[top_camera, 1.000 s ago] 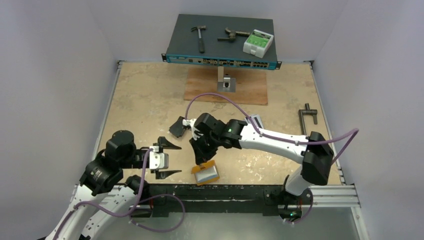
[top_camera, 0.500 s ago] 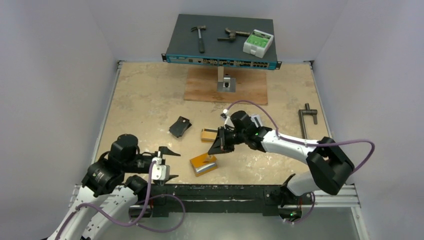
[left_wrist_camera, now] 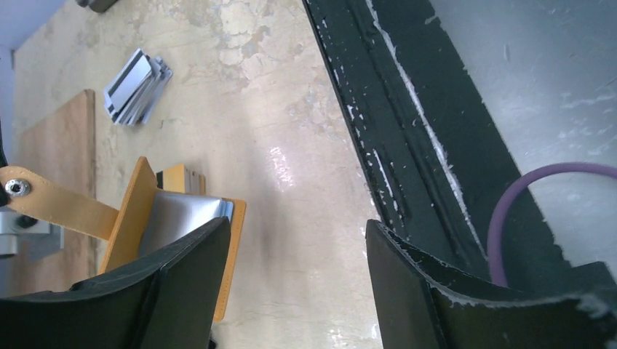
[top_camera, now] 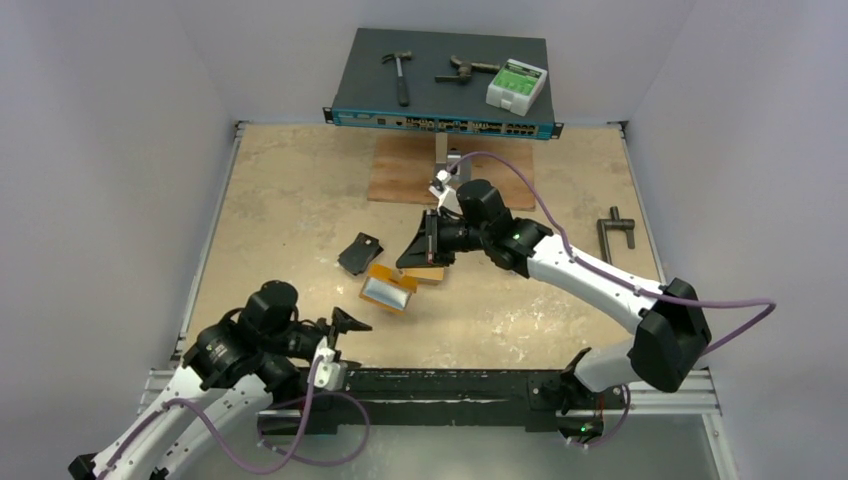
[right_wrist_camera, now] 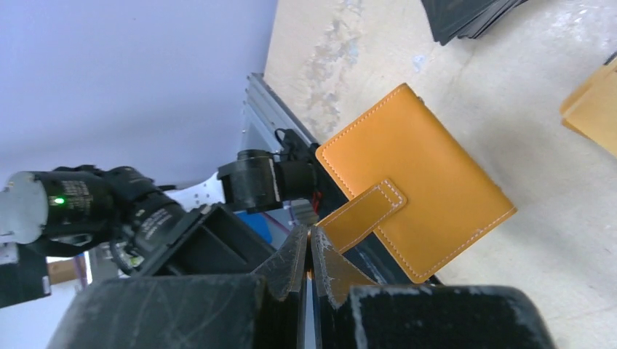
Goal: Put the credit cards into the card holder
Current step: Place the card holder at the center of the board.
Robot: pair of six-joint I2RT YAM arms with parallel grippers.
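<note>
right gripper (top_camera: 418,250) clamped on card holder (top_camera: 388,291) tab (right_wrist_camera: 364,211) | left gripper (top_camera: 345,325) open at 7 o'clock | I hold tab taut, lift slow

Partly hidden behind left tool (left_wrist_camera: 297,229) finger: card holder (left_wrist_camera: 134,211).

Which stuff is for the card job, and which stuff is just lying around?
For the job:
- orange card holder
- silver cards
- yellow-orange cards
- black cards

Just lying about:
- black case
- hammer
- green-and-white box
- clamp
</note>
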